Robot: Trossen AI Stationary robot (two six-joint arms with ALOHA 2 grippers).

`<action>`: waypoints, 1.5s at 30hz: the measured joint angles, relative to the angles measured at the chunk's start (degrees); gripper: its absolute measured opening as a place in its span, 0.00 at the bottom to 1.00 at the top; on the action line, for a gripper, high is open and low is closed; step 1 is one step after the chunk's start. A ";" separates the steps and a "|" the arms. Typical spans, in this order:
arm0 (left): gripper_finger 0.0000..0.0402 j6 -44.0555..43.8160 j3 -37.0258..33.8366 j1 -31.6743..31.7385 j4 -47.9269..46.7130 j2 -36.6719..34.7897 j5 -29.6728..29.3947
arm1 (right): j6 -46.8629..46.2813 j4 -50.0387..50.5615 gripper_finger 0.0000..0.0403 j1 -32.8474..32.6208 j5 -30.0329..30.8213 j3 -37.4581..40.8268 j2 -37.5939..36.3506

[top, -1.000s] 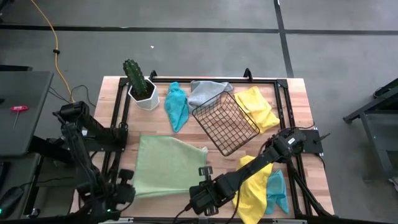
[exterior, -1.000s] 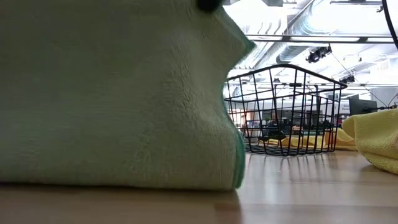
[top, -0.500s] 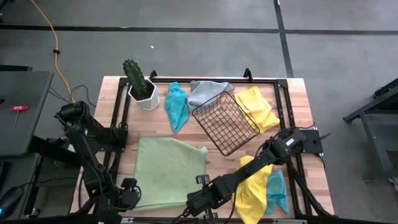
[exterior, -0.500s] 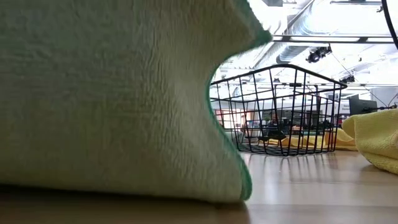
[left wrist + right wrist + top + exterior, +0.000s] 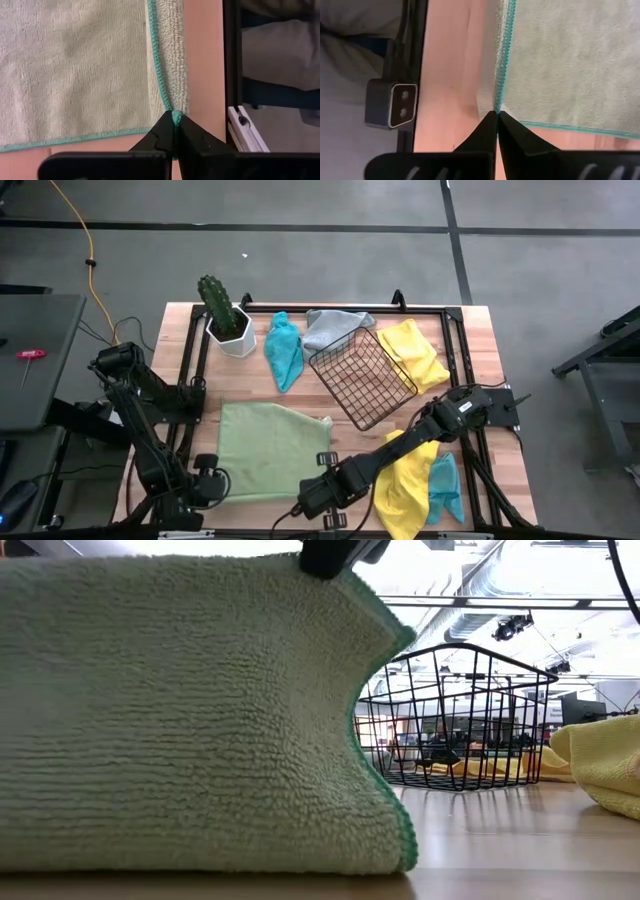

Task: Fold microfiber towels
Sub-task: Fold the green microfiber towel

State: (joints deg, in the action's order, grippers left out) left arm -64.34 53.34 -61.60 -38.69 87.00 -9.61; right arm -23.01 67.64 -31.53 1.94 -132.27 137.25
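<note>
A light green towel (image 5: 270,448) with a teal hem lies spread at the near left of the table. Its near edge is raised and hangs like a curtain in the low view (image 5: 190,710), with its lower part on the wood. My left gripper (image 5: 214,484) is shut on its near left corner. My right gripper (image 5: 321,498) is shut on its near right corner. Farther back lie a teal towel (image 5: 284,350), a grey towel (image 5: 335,327) and a yellow towel (image 5: 415,352). Another yellow towel (image 5: 405,480) lies over a teal one (image 5: 446,485) at the near right. My left gripper pinches the green towel's near left corner (image 5: 173,114), right at the teal hem, between its two fingers. The fingers slant steeply down from above. The corner is lifted while the rest of the towel lies on the table. My right gripper pinches the near right corner (image 5: 496,107) at the teal hem between its two fingers, slanting steeply down from above. The towel hangs below the fingers (image 5: 335,552), and its lower part rests on the table.
A black wire basket (image 5: 362,377) stands aslant on the table's middle, just beyond the green towel's far right corner. A cactus in a white pot (image 5: 228,320) stands at the far left. Black frame rails (image 5: 190,395) run along the table's sides.
My left gripper has sunk toward the table with its corner and rolled a little. The towel's raised near edge has come down: it filled the low view to the top, and now its upper edge shows below the right gripper.
</note>
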 joint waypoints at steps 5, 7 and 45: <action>0.00 -0.76 -0.02 0.02 -0.29 0.00 -0.89 | -1.67 0.10 0.00 0.18 0.99 0.00 0.24; 0.00 -1.60 -0.02 0.02 -1.32 0.00 -1.58 | -2.01 0.51 0.00 0.54 0.98 0.00 0.72; 0.00 -13.53 -2.16 14.14 -41.53 0.00 -26.21 | -4.11 6.97 0.00 14.25 22.93 0.04 1.97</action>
State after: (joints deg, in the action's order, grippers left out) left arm -77.86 51.18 -47.46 -80.22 87.00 -35.81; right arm -27.11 74.61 -17.27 24.86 -132.22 139.22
